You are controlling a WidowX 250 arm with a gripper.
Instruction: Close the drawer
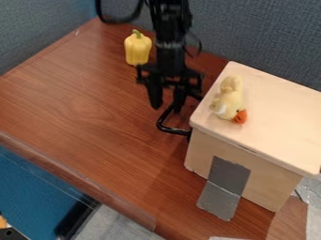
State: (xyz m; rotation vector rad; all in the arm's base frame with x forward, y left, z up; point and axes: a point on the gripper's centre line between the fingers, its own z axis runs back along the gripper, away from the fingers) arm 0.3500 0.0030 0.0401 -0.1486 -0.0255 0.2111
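Observation:
The black gripper (167, 100) hangs left of the wooden drawer box (276, 124), its two fingers pointing down and spaced apart. Just below its right finger, a curved black handle (164, 126) sticks out from the box's left side; whether finger and handle touch, I cannot tell. That left side faces away from the camera, so the drawer's front and how far it stands out are hidden.
On the box top lies a yellow plush duck (229, 99) with an orange bill. A yellow pepper (137, 48) stands behind and left of the gripper. Grey tape (224, 187) runs from the box's near side onto the brown table (81, 103).

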